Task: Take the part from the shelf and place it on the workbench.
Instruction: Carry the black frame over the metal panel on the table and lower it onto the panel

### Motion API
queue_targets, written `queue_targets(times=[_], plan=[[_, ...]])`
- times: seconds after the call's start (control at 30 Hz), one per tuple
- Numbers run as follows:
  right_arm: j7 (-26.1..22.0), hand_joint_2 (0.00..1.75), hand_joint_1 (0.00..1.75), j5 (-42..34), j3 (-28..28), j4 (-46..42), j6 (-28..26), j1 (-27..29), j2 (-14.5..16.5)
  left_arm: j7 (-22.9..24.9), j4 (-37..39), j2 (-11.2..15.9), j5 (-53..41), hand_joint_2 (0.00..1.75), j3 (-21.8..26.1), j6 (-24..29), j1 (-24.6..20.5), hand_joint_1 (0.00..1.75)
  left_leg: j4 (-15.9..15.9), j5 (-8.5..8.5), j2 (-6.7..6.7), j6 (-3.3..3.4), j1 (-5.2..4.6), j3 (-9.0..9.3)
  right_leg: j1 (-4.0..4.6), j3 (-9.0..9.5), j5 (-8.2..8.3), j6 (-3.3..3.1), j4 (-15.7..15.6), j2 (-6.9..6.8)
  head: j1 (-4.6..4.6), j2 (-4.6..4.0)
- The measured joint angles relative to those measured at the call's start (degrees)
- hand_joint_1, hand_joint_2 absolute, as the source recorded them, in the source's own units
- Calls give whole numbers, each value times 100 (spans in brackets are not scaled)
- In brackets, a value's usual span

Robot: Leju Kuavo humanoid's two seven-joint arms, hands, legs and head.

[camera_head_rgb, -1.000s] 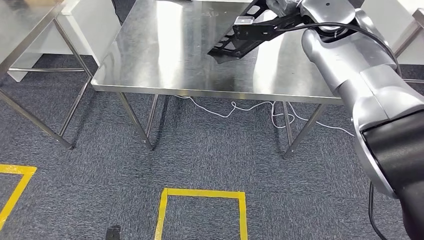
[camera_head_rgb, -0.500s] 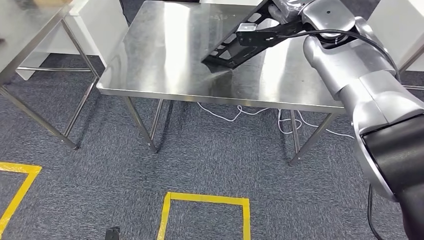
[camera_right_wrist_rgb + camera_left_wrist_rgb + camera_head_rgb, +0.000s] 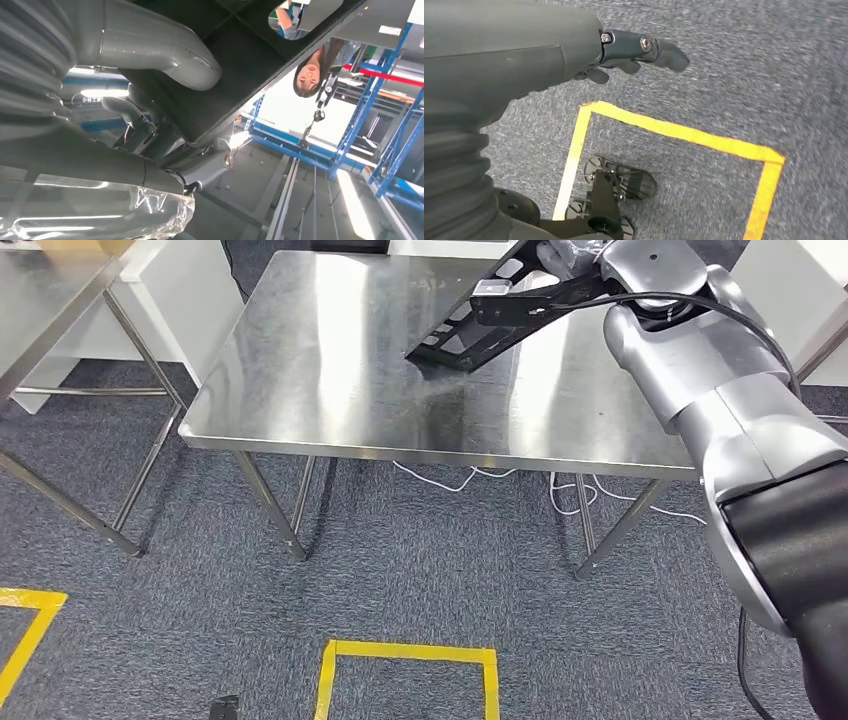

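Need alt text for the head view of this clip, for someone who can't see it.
The robot's right hand holds a flat black part tilted over a bare steel workbench, its lower end close to the surface. White cables trail beneath it on grey carpet, which has yellow tape marking a square near the robot.

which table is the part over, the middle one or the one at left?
The middle table. The right robot hand holds the black part tilted above its far right area; the left table has a tan object at its far corner.

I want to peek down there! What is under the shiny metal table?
Under the workbench you can see its thin metal legs, grey carpet and a white cable lying on the floor. The tabletop hides whatever lies further back.
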Motion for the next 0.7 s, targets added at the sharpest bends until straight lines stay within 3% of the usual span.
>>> queue_targets(times=[0.07, 0.1, 0.17, 0.2, 0.23, 0.27, 0.33, 0.4, 0.47, 0.57, 0.63, 0.7], plan=[[10, 175, 175, 1, 4, 7, -1, -27, -28, -3, 0, -7, 1, 175, 2, 0, 2, 0, -100, -11, -5, 60, 17, 78, 21, -97, -99, 20, 174, -22, 12, -1], [13, 175, 175, 1, 8, 12, -1, -32, -38, -4, 0, -10, 1, 175, 3, 0, 2, 0, -142, -13, -6, 93, 21, 118, 29, -248, -208, 2, 453, -31, 15, 0], [15, 175, 175, -1, 20, 38, -1, 12, -64, -6, 0, -16, 1, 175, 3, 0, -1, 0, -159, -51, -14, 148, 4, 165, 26, -708, -471, -49, 1278, -40, 20, -1], [16, 175, 175, -1, 25, 53, 0, 53, -79, -6, 0, -17, 1, 175, 4, 0, 4, 0, -158, -78, -25, 161, -4, 193, 26, -930, -542, -48, 1623, -40, 22, 0], [18, 175, 175, -1, 27, 68, 2, 85, -94, -6, 1, -19, 1, 175, 5, 0, 13, 0, -157, -110, -39, 165, -15, 229, 26, -1062, -517, -22, 1766, -40, 22, 0], [21, 175, 175, -1, 29, 79, 12, 101, -103, -6, 1, -19, 1, 175, 8, 0, 23, 0, -156, -146, -56, 161, -26, 275, 26, -1074, -374, 22, 1658, -41, 21, 0], [27, 175, 175, -3, 30, 94, 61, 89, -115, -7, 2, -20, 1, 175, 14, 1, 35, 0, -155, -231, -77, 138, -48, 377, 26, -814, 115, 109, 852, -59, 22, -1], [34, 175, 175, -2, 34, 118, 143, 56, -121, -9, 2, -20, 1, 175, 19, 0, 35, 0, -131, -323, -89, 94, -91, 441, 41, -513, 438, 98, 131, -89, 23, 0], [57, 175, 175, 15, 38, 143, 203, 27, -123, -12, 2, -18, 2, 175, 25, 0, 34, 0, -111, -399, -88, 43, -119, 471, 52, -406, 451, 9, -36, -95, 20, 1], [137, 175, 175, 93, 42, 161, 257, -18, -126, -24, -1, -4, 3, 175, 40, 3, 25, 0, 56, -556, -47, -47, -91, 440, -28, -329, 374, -112, -42, -64, 5, 1], [192, 175, 175, 135, 46, 181, 293, -25, -122, -32, -2, 1, 2, 175, 55, 10, 21, 0, 649, -795, -17, -141, -42, 135, -50, -253, 314, -183, -47, -46, -18, 1], [232, 175, 175, 149, 47, 217, 331, 2, -125, -36, -2, 1, 2, 175, 65, 16, 23, 0, 1419, -1014, -7, -209, 14, -346, -46, -188, 256, -206, -45, -28, -25, 1]])
